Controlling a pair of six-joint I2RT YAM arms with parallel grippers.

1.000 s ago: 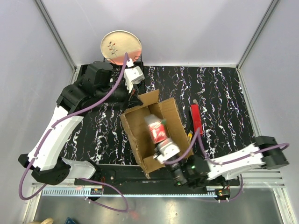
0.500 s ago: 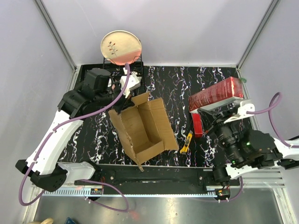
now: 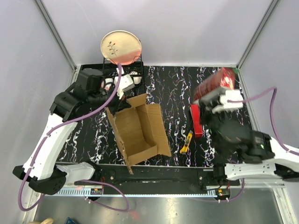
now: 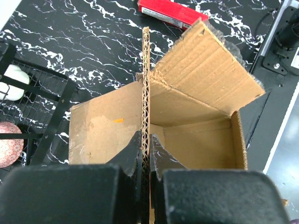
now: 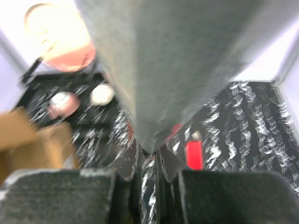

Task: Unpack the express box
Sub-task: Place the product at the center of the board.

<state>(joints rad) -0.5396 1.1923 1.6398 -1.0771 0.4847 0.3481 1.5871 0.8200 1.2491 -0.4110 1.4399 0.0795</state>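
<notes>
The express box [image 3: 140, 135] is a brown open carton in the middle of the table, tilted, and its inside [image 4: 196, 140] shows bare cardboard. My left gripper [image 3: 124, 101] is shut on the box's far-left wall. In the left wrist view the corrugated edge runs straight between the left gripper [image 4: 146, 150]. My right gripper [image 3: 216, 97] is raised at the far right, shut on a red package [image 3: 217, 83]. In the right wrist view that package's grey underside [image 5: 187, 60] fills the top, its corner pinched in the right gripper [image 5: 150, 161].
A second red package [image 3: 196, 120] lies on the black marbled table right of the box, with a yellow utility knife [image 3: 186, 142] beside it. A black wire rack [image 3: 133, 74] holding a round plate [image 3: 121, 46] stands at the far left corner.
My right gripper has lifted a red package out of the box and swung it up to the far right. The left gripper has pulled the box a little leftward.
</notes>
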